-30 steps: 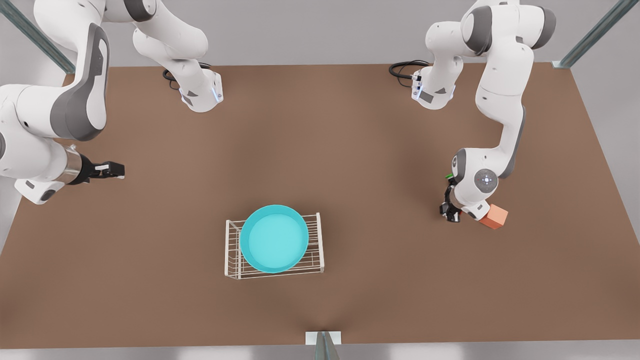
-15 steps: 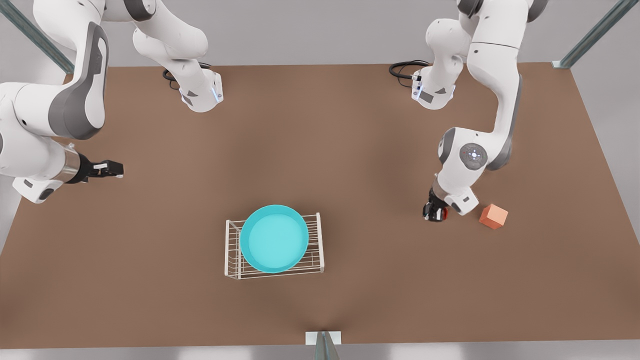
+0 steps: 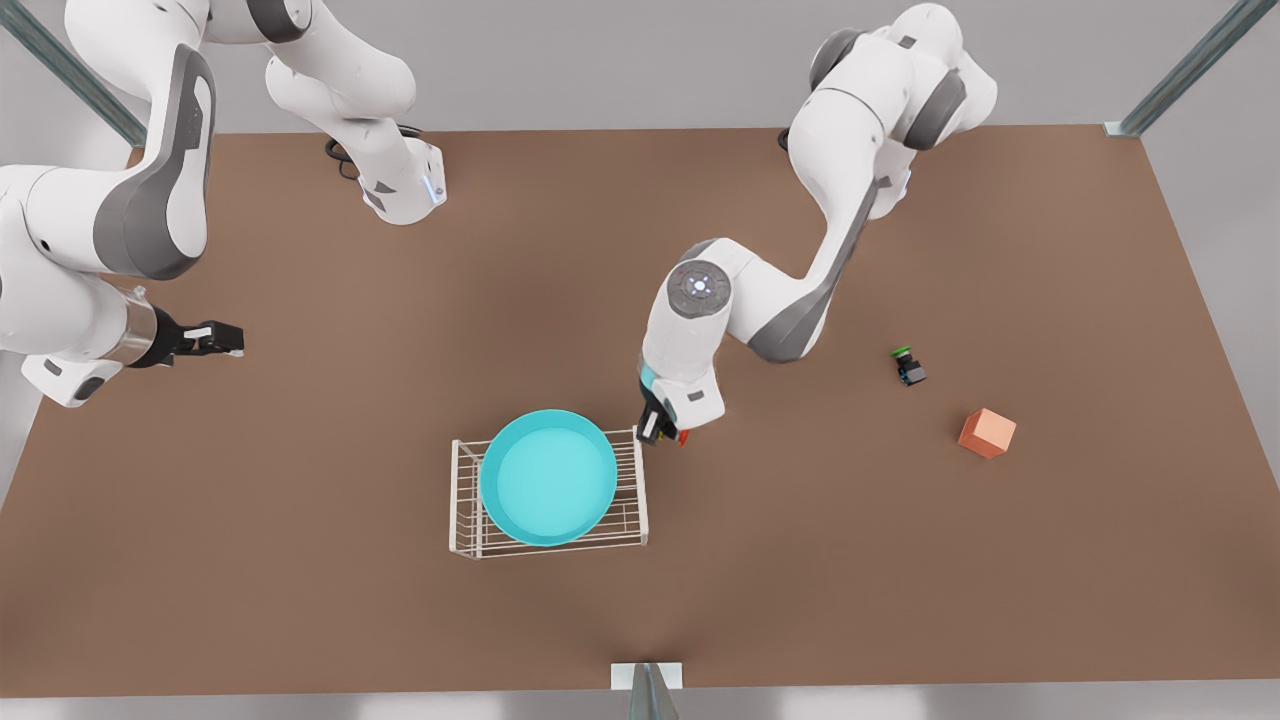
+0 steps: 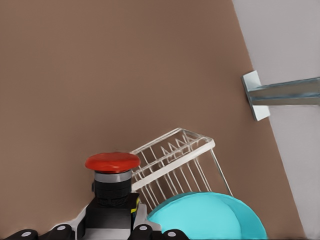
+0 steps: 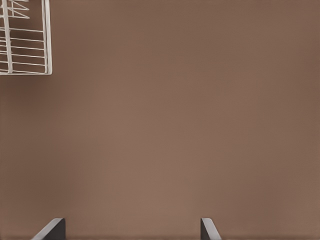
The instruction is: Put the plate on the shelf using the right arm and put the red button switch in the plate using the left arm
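Note:
The turquoise plate (image 3: 548, 478) lies on top of the white wire shelf (image 3: 641, 500) in the middle of the table. My left gripper (image 3: 660, 428) hangs just off the shelf's far corner on the front view's right, shut on the red button switch (image 3: 682, 437). In the left wrist view the switch's red cap (image 4: 112, 162) stands above its black body between the fingers, with the shelf (image 4: 172, 160) and plate (image 4: 210, 220) beyond it. My right gripper (image 3: 225, 340) waits open at the front view's left, away from the shelf; a shelf corner (image 5: 47, 45) shows in its wrist view.
A green-capped switch (image 3: 907, 365) and an orange-pink cube (image 3: 987, 433) sit on the table at the front view's right. A metal frame post (image 3: 647, 690) stands at the near table edge. Bare brown table surrounds the shelf.
My left arm has lifted the red button switch from beside the cube and swung it across to the shelf's corner, uncovering the green switch. The right arm has barely moved.

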Controlling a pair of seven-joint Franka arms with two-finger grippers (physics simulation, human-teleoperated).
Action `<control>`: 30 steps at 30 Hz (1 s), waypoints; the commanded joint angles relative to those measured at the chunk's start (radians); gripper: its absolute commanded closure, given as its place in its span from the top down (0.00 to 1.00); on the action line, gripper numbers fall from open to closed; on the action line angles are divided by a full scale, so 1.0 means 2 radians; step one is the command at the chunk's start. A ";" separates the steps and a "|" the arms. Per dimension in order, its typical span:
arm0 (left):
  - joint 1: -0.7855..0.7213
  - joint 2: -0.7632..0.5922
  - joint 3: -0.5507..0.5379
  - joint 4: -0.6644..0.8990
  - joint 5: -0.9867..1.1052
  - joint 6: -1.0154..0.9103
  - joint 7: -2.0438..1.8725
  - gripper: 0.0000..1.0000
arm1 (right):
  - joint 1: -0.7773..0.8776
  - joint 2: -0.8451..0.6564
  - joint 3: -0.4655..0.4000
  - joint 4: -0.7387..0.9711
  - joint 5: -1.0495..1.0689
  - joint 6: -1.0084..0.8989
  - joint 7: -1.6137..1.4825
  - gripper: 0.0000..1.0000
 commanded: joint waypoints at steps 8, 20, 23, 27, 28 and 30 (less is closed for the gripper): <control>-0.011 0.106 -0.039 0.080 0.000 0.244 -0.122 0.44 | 0.000 -0.001 -0.001 0.000 0.000 -0.001 -0.001 1.00; -0.015 0.147 -0.028 0.104 0.003 0.346 -0.116 1.00 | 0.000 0.000 -0.002 0.001 0.001 -0.001 -0.001 1.00; 0.037 0.004 -0.035 0.095 0.000 -0.119 0.068 1.00 | 0.000 -0.001 -0.001 0.001 0.001 -0.001 -0.001 1.00; 0.188 -0.082 -0.033 0.096 0.060 -0.409 0.613 1.00 | 0.000 -0.003 -0.002 0.003 0.001 -0.001 -0.001 1.00; 0.205 -0.084 -0.035 0.097 0.066 -0.420 0.696 1.00 | 0.000 -0.003 -0.002 0.003 0.001 -0.001 -0.001 1.00; 0.247 -0.240 -0.036 -0.130 0.082 -0.290 0.912 1.00 | 0.000 -0.002 -0.001 0.003 0.001 -0.001 -0.001 1.00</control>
